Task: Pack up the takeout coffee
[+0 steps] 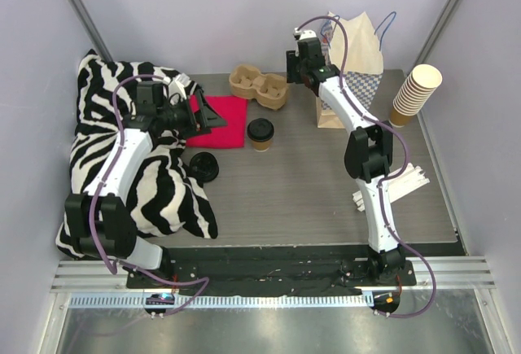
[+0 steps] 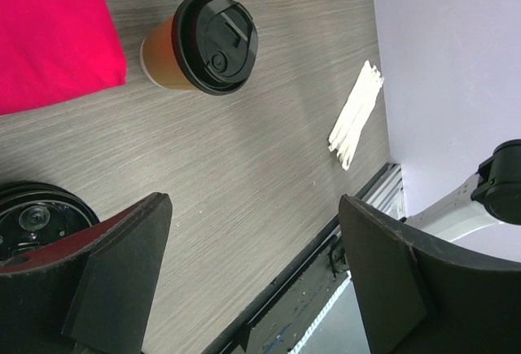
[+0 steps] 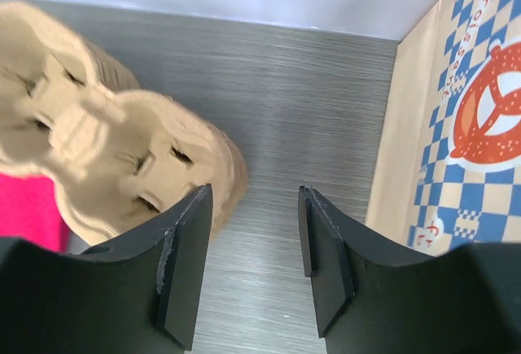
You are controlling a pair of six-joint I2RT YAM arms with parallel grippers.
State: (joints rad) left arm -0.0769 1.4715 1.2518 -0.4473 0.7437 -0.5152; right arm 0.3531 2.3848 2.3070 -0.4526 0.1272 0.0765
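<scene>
The grey wood-grain table (image 1: 309,199) lies under both arms, and the zebra-striped cushion (image 1: 98,85) fills the side behind and beneath the left gripper (image 2: 252,201), whose jaws are spread wide with nothing between them. The printed paper bag (image 3: 456,134) stands upright just to the right of the right gripper (image 3: 254,199); that gripper's jaws are parted about halfway and also hold nothing. The red cloth (image 2: 49,37) lies flat just ahead of the left gripper. The moulded cup carrier (image 3: 106,150) sits close to the left of the right gripper's fingers, so this gripper hangs between carrier and bag. The leaning stack of lidless cups (image 1: 415,93) is well apart, beyond the bag from the right gripper. The takeout coffee (image 2: 199,43) stands upright on the table ahead of the left gripper, apart from its fingers and just beside the cloth's edge. A loose black lid (image 2: 32,216) lies close beside one left finger, and white sticks (image 2: 356,115) lie farther off, toward the table's right edge
</scene>
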